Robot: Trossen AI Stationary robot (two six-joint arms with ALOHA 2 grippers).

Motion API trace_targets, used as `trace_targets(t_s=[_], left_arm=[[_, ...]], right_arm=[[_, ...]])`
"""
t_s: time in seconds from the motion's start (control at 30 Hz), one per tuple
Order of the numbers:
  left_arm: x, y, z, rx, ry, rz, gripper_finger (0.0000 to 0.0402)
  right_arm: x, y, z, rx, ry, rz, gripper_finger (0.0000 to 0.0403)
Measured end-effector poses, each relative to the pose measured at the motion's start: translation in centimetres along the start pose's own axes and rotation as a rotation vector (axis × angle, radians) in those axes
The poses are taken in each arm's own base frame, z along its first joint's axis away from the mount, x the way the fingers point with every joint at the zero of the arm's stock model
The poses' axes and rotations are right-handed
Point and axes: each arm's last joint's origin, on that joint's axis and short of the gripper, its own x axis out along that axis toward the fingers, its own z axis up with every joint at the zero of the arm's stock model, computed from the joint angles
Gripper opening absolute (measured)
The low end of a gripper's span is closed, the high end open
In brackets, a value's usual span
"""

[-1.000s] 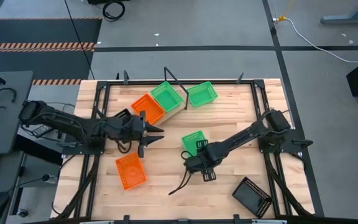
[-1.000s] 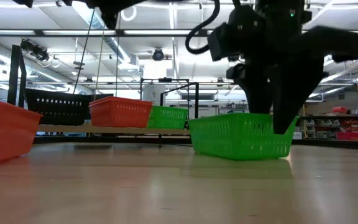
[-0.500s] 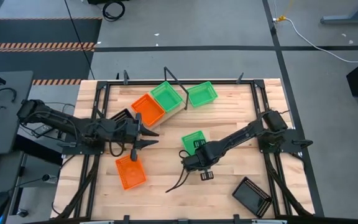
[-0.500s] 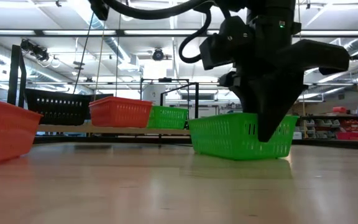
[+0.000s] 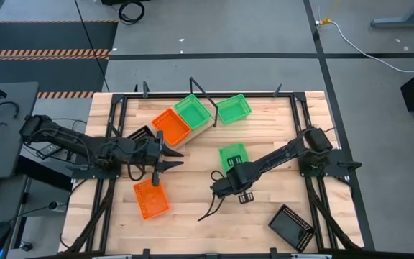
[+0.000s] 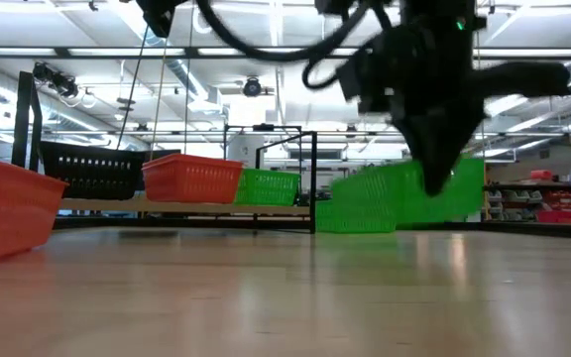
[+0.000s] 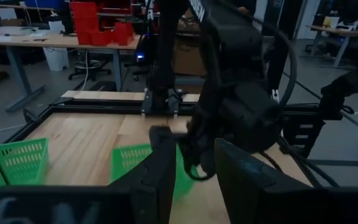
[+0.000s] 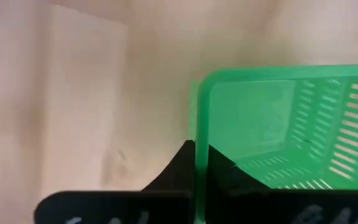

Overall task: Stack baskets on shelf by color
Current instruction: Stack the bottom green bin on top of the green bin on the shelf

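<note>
From above, the left gripper (image 5: 169,157) hovers over the table's left half, fingers slightly parted and empty, just beyond an orange basket (image 5: 151,198). At mid-table the right gripper (image 5: 230,175) is clamped on the rim of a green basket (image 5: 233,155). Only the low view shows that basket (image 6: 404,196) tilted off the table; the right wrist view shows the fingers (image 8: 182,165) pinching its wall (image 8: 278,124).

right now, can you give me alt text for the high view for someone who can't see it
Seen from above, the right gripper is shut on the wall of a bright green plastic mesh basket at the middle of the butcher-block table. The left gripper hangs above an orange mesh basket; an orange basket and two green ones sit at the far side.
</note>
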Motion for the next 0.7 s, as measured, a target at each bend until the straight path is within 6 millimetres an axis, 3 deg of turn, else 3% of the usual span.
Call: trace_targets(t_s=[0.17,0.37,0.53,0.7], left_arm=[[-0.4,0.1,0.1,-0.012,0.003,-0.001,0.0117],[-1.3,-0.1,0.1,-0.034,0.033,-0.017,0.0117],[-2.2,-0.3,0.4,-0.032,0.034,-0.040,0.0117],[-2.5,-0.5,0.5,-0.031,0.025,-0.042,0.0117]], right_arm=[[-3.6,-1.2,0.5,-0.085,-0.010,-0.116,0.0008],[-7.6,-3.9,2.1,-0.244,-0.146,-0.167,0.0005],[-8.4,-7.7,2.3,-0.346,-0.151,-0.215,0.0005],[-7.5,-12.9,2.0,-0.380,-0.134,-0.226,0.0005]])
